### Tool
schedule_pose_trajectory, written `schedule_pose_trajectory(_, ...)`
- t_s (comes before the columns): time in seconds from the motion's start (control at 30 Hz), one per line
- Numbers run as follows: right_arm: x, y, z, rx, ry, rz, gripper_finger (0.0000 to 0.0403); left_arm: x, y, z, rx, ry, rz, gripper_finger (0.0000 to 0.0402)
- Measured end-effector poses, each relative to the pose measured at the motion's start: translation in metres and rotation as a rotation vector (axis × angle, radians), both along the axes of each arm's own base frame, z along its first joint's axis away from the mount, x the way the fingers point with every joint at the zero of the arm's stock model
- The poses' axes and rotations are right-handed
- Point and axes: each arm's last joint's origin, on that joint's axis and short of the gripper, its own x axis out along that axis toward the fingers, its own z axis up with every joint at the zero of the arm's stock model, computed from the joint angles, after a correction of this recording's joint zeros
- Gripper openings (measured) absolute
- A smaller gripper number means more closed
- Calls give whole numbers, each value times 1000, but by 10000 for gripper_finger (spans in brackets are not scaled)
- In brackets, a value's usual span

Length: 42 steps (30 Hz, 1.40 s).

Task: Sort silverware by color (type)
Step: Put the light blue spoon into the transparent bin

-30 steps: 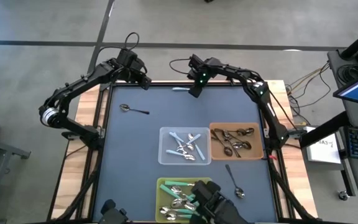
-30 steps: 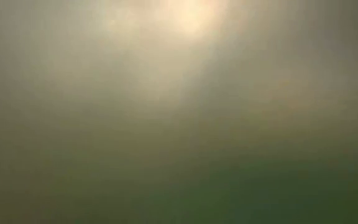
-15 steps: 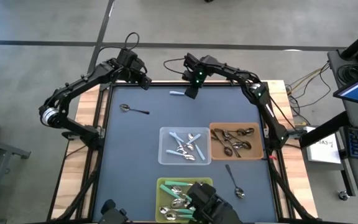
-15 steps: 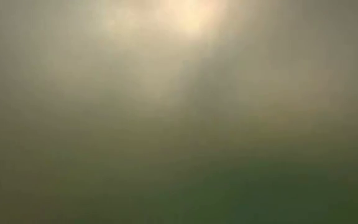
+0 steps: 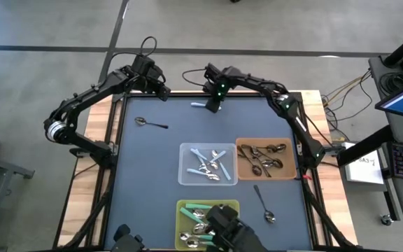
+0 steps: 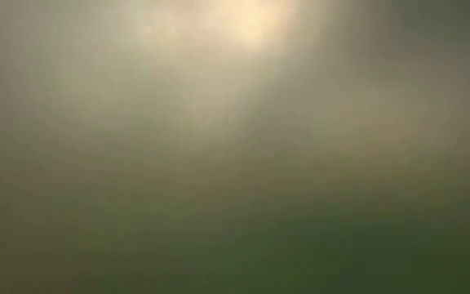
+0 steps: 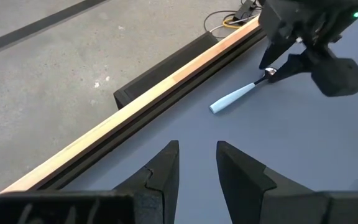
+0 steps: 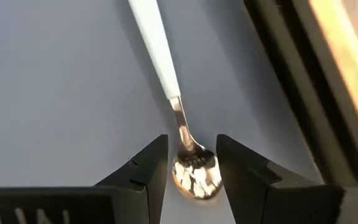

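Risk first: your right gripper (image 8: pixel 191 165) stands over the bowl end of the light-blue spoon (image 8: pixel 166 87), which lies flat on the grey mat (image 5: pixel 152 161) close to the far wooden edge (image 7: pixel 166 87). The bowl is rounded and shiny, so in my judgement closing there may squirt it out sideways or flip the handle up. The spoon lies flat, so the fingertips may also scrape the mat and pass over it.

Right gripper: jaws parted, one finger each side of the bowl and neck. Whether they touch the metal, you cannot tell from the wrist view; nothing is lifted.

Left gripper (image 7: pixel 196 165): parted and empty, waiting at the far left corner.

Elsewhere: one dark-handled spoon (image 5: pixel 150 124) lies loose on the left, another (image 5: pixel 264 201) near the brown bin (image 5: pixel 266 159). The clear bin (image 5: pixel 208 164), beside it, holds the blue ones.

The low view shows nothing usable.
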Motion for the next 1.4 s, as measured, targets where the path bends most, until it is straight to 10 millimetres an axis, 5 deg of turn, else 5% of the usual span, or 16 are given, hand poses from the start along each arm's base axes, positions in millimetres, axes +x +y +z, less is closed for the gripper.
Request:
schedule_pose_trajectory(0.43, 5, -2, -20, 12, 15, 11, 122, 0, 0, 0, -1, 0, -1, 89)
schedule_pose_trajectory(0.73, 4, -2, -20, 8, 28, -1, 19, 0, 0, 0, 2, 4, -7, 89)
schedule_pose_trajectory(0.87, 3, -1, -18, 25, 32, -29, 12, 0, 0, 0, 1, 5, -8, 89)
schedule_pose_trajectory(1.03, -2, 9, -4, 123, 30, -28, 10, -1, -2, -2, -18, 25, -10, 89)
schedule_pose_trajectory(1.2, -6, 26, 30, 204, -25, 16, 10, -4, -4, -5, -39, 64, -31, 89)
schedule_pose_trajectory(1.4, -5, 67, 72, 292, -54, 122, 9, -5, -6, -6, -35, 103, -71, 89)
